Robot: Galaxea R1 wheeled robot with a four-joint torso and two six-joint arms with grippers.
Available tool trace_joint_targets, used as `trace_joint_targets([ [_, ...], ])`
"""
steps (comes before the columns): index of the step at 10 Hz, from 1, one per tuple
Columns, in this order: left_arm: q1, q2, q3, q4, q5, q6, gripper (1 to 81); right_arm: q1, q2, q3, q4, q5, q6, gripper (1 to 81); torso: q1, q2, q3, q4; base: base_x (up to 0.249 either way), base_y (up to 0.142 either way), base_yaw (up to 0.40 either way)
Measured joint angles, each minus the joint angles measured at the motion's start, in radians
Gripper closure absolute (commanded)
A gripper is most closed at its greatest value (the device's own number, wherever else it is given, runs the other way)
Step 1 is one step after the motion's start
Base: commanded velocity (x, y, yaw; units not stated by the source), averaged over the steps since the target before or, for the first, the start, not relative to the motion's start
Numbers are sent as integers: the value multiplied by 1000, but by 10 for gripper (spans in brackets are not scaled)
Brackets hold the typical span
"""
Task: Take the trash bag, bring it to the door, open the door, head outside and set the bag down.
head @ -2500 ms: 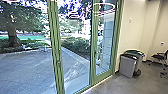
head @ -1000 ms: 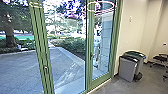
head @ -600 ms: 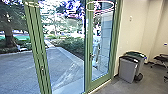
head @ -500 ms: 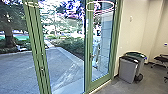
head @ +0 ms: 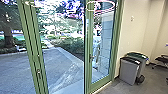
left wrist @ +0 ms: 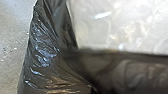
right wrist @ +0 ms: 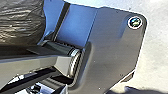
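1. Vs. 2.5 s ago: whole head view has shifted, i.e. robot has moved or turned; green posts sit further L in view now. Nothing in the room seems to have moved on its own.
2. Black, shiny, crinkled plastic trash bag (left wrist: 42, 52): close up at L wrist; black plastic also shows near R wrist, by robot's own wide dark plate (right wrist: 107, 47). Looks off the floor, prob. being carried; can't confirm.
3. L tool & R tool: can't tell if clenched or released, nor which one has the bag.
4. Progress (my read): pickup approx. done, carry well along, robot near the tall green-framed glass door (head: 100, 47). Door looks shut. Left: opening it, going out, setting bag down.
5. Surface: smooth grey indoor floor (head: 112, 89); beyond glass, grey paved yard (head: 60, 58) w/ dark-trunked tree (head: 8, 37).
6. Room: plain beige wall (head: 136, 32); grey bin w/ black lid (head: 128, 71) just beside grey bin w/ dark green lid (head: 142, 60); black office chair (head: 161, 59) at far R.
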Motion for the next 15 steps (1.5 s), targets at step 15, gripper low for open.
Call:
trace_joint_targets([
  [15,-5,-9,0,1,-6,0,811,-1,7,1,0,2,0,10,1,0,0,0,134,-94,0],
])
